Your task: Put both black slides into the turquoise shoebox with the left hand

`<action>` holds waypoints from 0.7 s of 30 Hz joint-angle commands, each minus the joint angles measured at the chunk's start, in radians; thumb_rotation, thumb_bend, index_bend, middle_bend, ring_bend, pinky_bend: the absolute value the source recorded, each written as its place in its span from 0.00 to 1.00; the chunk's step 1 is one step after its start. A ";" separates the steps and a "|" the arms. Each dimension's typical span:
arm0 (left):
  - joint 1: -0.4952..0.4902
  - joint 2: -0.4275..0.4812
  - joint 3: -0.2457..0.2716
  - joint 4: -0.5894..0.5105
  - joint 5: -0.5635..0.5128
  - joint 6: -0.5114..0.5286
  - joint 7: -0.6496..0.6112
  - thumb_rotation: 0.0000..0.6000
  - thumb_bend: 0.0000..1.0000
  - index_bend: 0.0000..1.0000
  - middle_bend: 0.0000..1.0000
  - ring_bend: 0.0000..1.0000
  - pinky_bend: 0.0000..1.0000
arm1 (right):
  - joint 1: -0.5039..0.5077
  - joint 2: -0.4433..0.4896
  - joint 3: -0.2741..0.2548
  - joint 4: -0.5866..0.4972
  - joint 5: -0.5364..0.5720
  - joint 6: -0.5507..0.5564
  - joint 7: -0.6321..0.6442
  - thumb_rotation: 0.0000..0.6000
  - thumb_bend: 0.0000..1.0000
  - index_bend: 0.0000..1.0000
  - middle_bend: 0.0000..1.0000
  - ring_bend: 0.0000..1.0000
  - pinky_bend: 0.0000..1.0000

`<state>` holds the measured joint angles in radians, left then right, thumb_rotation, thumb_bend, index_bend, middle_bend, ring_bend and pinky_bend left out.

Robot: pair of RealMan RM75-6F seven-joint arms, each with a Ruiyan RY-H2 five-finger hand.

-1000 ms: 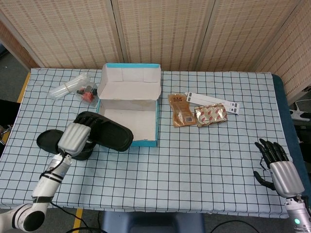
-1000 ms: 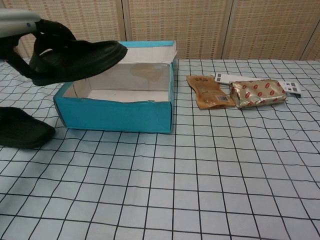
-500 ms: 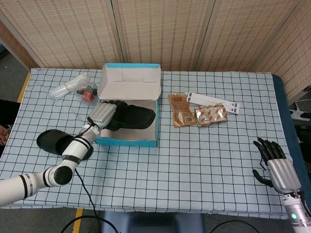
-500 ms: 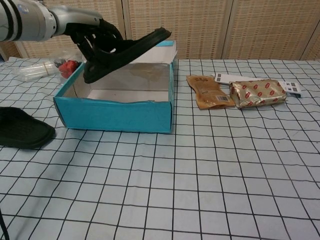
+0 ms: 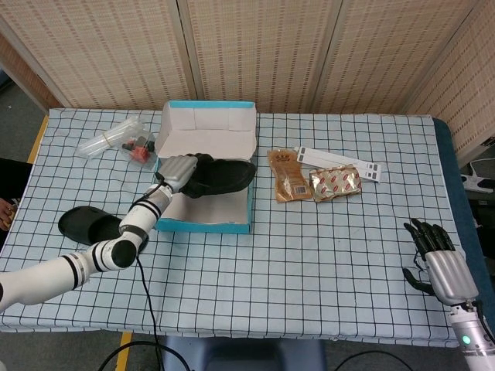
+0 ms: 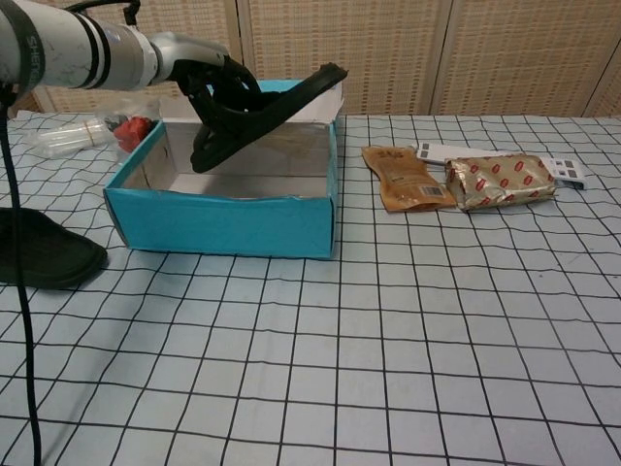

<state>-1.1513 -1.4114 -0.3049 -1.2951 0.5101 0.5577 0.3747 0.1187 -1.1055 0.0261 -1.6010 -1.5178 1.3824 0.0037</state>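
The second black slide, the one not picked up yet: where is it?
The second black slide lies on the table left of the turquoise shoebox, at the chest view's left edge.

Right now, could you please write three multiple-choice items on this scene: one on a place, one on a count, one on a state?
1. Where is the second black slide?
A. on the table left of the turquoise shoebox
B. inside the box
C. beside the snack packets

2. How many packets lie right of the box?
A. one
B. two
C. four

3. The slide in the left robot hand is
A. flat on the box floor
B. tilted over the box
C. on the table

Answers: 1 A, it lies on the checked cloth; 2 B, brown packet and foil packet; 3 B, heel raised above the rim.
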 commanded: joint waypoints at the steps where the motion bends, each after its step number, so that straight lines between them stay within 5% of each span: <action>1: -0.031 -0.015 0.051 0.029 -0.022 0.015 0.030 1.00 0.38 0.52 0.65 0.58 0.56 | 0.000 0.000 0.000 0.000 0.000 0.001 0.000 1.00 0.23 0.00 0.00 0.00 0.00; 10: -0.086 -0.059 0.175 0.048 -0.153 0.131 0.181 1.00 0.39 0.52 0.65 0.59 0.57 | 0.001 0.002 -0.005 -0.005 -0.005 -0.001 0.001 1.00 0.23 0.00 0.00 0.00 0.00; 21: -0.107 -0.177 0.192 0.164 -0.287 0.213 0.271 1.00 0.38 0.54 0.69 0.64 0.63 | -0.002 0.018 -0.016 -0.012 -0.023 0.004 0.028 1.00 0.23 0.00 0.00 0.00 0.00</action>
<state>-1.2544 -1.5723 -0.1181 -1.1465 0.2391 0.7582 0.6289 0.1163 -1.0884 0.0116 -1.6130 -1.5394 1.3873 0.0303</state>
